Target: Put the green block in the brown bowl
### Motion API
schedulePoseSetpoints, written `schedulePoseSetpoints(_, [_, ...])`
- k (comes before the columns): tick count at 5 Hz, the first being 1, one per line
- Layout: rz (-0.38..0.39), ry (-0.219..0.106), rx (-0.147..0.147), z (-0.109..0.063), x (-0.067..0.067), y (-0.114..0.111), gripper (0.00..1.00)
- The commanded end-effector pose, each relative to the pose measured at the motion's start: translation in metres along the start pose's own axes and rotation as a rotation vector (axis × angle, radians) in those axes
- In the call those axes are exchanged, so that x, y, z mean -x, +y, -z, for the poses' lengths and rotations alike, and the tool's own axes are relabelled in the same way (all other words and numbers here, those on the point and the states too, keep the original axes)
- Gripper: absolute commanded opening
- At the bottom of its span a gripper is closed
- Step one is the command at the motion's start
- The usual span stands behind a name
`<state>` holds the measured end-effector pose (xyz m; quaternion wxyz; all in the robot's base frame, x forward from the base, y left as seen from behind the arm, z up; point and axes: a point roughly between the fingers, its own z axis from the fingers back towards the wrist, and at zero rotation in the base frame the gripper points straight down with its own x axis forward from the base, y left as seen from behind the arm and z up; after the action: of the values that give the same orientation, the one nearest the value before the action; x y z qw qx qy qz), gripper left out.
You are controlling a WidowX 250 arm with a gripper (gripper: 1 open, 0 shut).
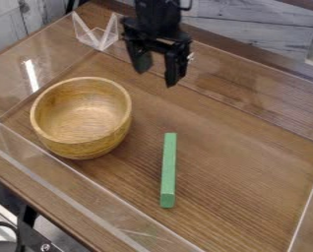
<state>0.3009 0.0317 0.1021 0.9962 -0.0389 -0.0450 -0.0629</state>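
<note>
Now the gripper (160,71) is held open and empty near the table's far edge; the green block (168,169) is best pinched across its thin middle, then carried to the brown bowl (81,118).

Bowl (81,118) sits near table's (251,148) left edge; block (168,169) lies flat right of it, apart, toward front edge. Gripper (160,69) hangs behind both.
</note>
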Motion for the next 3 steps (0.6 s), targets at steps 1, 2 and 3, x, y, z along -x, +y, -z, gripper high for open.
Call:
schedulePoseSetpoints(1, [-0.011,-0.056,-0.011,-0.013,-0.013,-0.005,1.0])
schedulePoseSetpoints(2, [-0.03,-0.063,-0.014,-0.008,-0.013,0.006,1.0])
schedulePoseSetpoints(3, [-0.047,-0.069,-0.018,-0.002,-0.013,0.016,1.0])
